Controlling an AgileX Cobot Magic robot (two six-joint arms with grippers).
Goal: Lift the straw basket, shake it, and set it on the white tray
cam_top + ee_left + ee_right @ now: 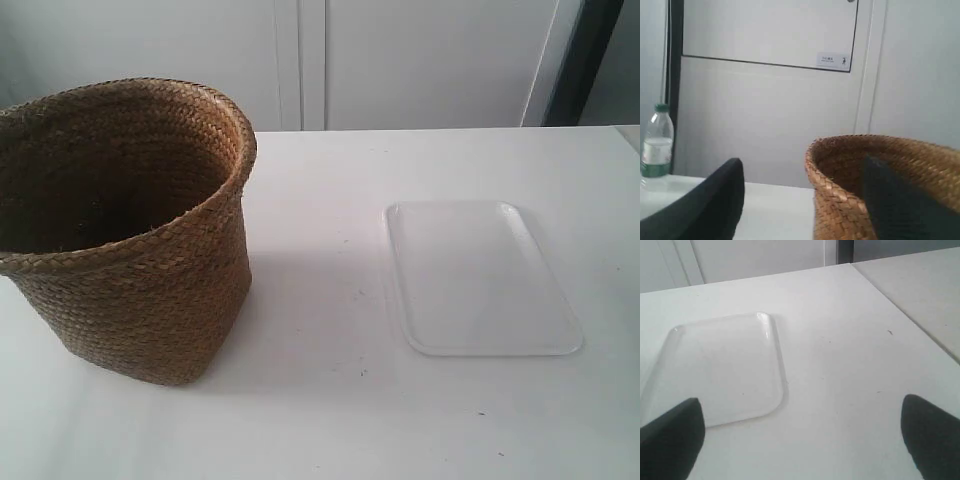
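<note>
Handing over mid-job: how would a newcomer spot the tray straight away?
On the white table, a tall brown woven basket stands at the exterior view's left. Apart from it, to the right, lies the tray. Unlike the basket it is flat, shallow and white, with rounded corners and a low rim.

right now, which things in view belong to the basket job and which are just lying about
For the job:
- straw basket, standing upright on the table
- white tray, nothing on it, beside the basket and apart from it

Just lying about:
- water bottle with a green cap, seen only in the left wrist view
</note>
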